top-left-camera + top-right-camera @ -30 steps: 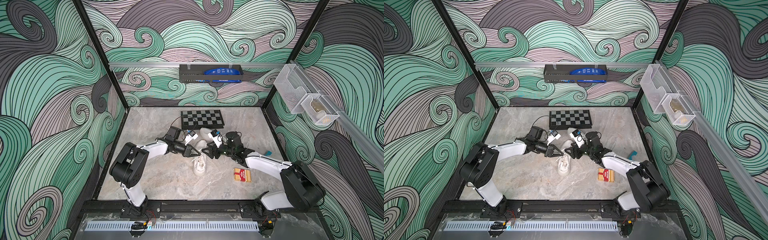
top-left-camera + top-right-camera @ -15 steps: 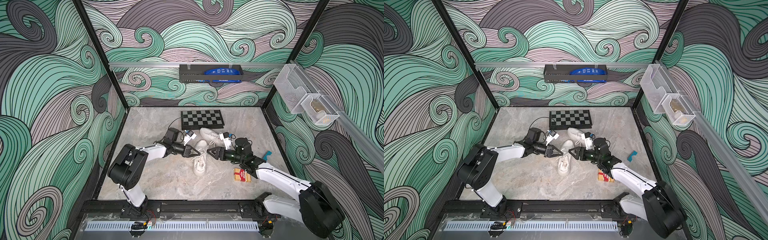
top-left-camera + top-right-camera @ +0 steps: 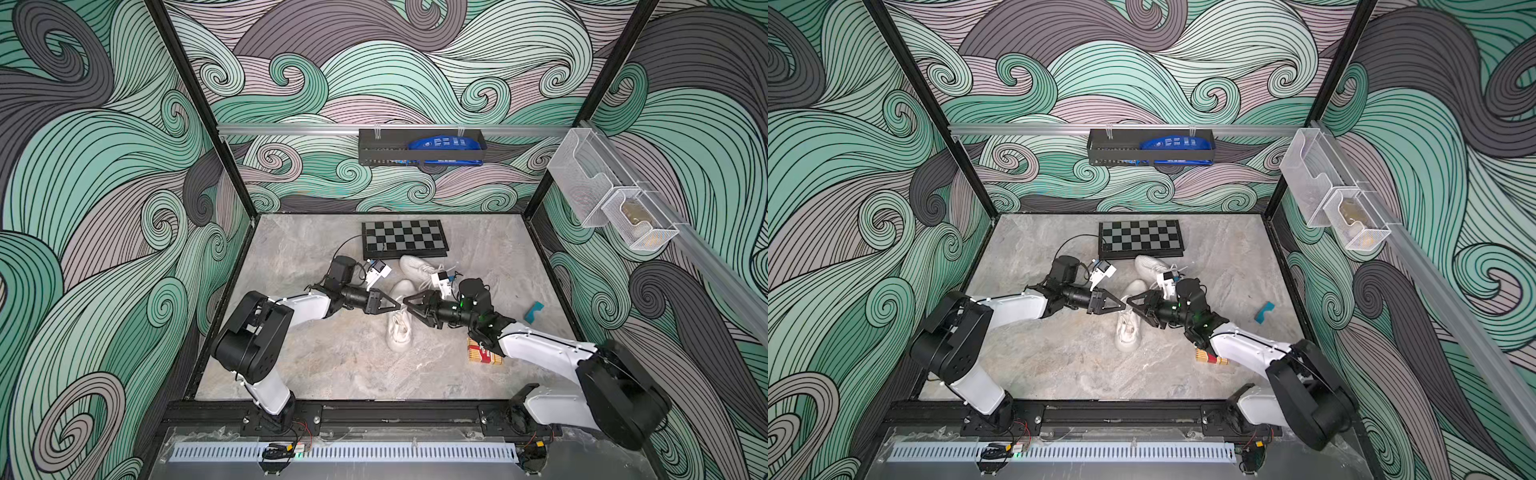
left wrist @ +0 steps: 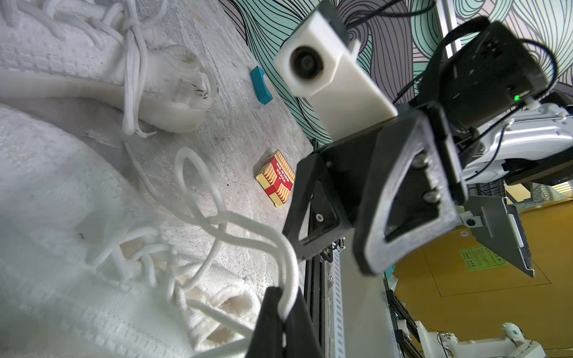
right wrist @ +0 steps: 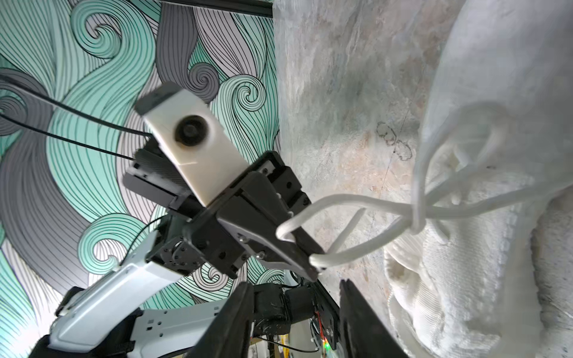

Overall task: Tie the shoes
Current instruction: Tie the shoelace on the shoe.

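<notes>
Lying close together, white knit shoes (image 3: 399, 332) trail loose, looped laces (image 4: 290, 272).

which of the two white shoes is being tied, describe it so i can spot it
Find the chessboard at the back of the table. One white sneaker lies right by it; you want the other shoe, nearer the front, toe towards the board. Only its lace loop is pinched in the left pincer.
</notes>
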Available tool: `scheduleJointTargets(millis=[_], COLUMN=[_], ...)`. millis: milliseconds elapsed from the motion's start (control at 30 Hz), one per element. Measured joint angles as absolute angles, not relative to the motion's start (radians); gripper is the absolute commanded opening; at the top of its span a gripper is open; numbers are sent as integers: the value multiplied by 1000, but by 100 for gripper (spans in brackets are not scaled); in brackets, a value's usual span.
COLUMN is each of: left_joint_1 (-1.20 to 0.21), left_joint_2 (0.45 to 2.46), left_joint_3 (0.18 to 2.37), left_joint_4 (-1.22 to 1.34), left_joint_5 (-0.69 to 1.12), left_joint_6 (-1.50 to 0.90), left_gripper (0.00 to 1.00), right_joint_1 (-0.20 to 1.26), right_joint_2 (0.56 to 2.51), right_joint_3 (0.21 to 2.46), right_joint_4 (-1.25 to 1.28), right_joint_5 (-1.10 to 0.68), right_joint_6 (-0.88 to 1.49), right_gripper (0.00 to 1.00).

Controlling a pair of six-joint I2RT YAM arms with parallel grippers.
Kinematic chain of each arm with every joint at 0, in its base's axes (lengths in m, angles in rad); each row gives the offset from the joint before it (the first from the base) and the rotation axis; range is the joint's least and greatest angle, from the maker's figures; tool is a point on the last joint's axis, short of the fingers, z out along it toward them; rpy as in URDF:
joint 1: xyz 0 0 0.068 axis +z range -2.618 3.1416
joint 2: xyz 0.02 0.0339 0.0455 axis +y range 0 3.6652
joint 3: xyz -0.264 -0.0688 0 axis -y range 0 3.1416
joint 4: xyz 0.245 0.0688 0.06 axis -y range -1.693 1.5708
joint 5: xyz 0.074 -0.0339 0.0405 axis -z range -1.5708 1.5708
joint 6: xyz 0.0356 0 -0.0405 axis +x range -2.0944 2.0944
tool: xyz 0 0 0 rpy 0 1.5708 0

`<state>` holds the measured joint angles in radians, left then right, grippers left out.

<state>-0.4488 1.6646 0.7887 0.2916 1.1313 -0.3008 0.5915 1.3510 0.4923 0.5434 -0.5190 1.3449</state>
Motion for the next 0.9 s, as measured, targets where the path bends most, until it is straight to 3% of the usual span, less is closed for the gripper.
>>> scheduleJointTargets(millis=[333,533,633,733,767,833,900], left_joint_1=[-449,-449,-449,-448,-448,-447,-447], left_joint_2=[1664,1652,1645,1645,1645,1644,1629], left_joint_3=[786,764,763,763,763,763,763], left_joint_4=[294,300,301,300,299,294,277], left_joint_5=[1135,1138,1138,1137,1137,1130,1101], left_joint_6=[-301,-300,-300,-300,-299,-293,-281], left_gripper=[0,0,0,0,1,16,39], right_joint_1=[606,605,604,603,603,602,601], right_joint_2=[1413,1438,1456,1470,1472,1470,1461], right_joint_3=[492,493,497,509,511,512,512], right_joint_4=[625,628,635,648,653,654,638], right_joint_5=[-508,-484,-477,-476,-475,-471,-468], right_joint_6=[1419,1427,1429,1425,1425,1429,1422], right_gripper=[42,33,24,3,0,0,0])
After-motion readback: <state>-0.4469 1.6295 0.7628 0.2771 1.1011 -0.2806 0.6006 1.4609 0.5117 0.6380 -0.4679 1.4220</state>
